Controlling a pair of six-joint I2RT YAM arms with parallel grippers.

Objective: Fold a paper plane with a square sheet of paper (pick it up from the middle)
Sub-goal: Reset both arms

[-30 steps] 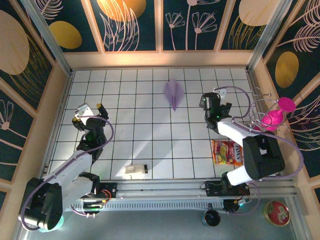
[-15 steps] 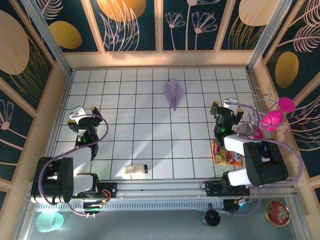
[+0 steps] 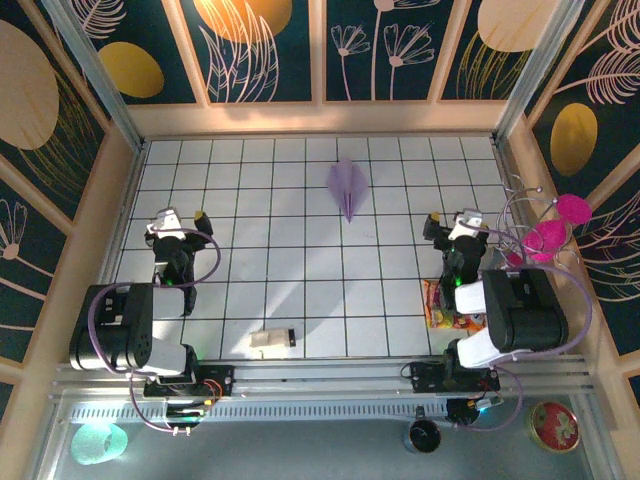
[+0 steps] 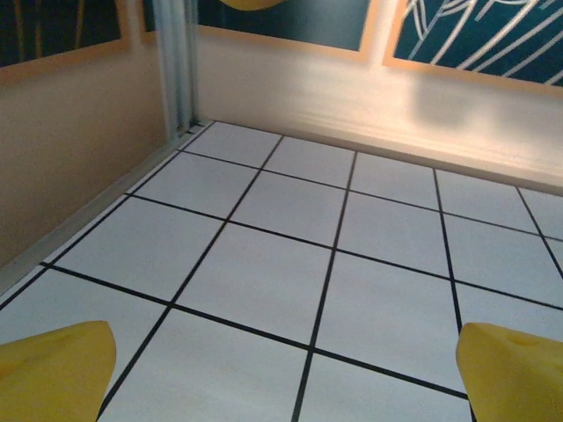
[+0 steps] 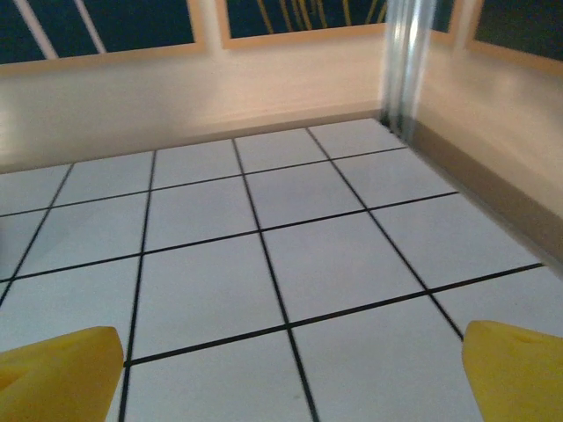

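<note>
The paper plane (image 3: 347, 186), a slim pale lilac dart with a centre crease, lies on the white grid table (image 3: 300, 260) at the far middle, its point toward the near edge. It is the square sheet of paper in folded form. My left gripper (image 3: 176, 220) stands open at the left side of the table, far from the plane. My right gripper (image 3: 456, 222) stands open at the right side, also well away from it. In the left wrist view the yellow fingertips (image 4: 53, 369) sit wide apart over bare tiles, and the right wrist view's yellow fingertips (image 5: 515, 369) do the same.
A white block with a black end (image 3: 271, 340) lies near the front edge. A red-yellow snack packet (image 3: 440, 305) lies at the front right, beside the right arm. Pink objects on a wire stand (image 3: 555, 225) hang outside the right wall. Low beige walls (image 4: 79, 167) ring the table.
Both arms have drawn back toward their bases: the left gripper shifted slightly left and folded in, the right gripper moved right and toward the near edge. Both stayed open. The plane has not moved.
</note>
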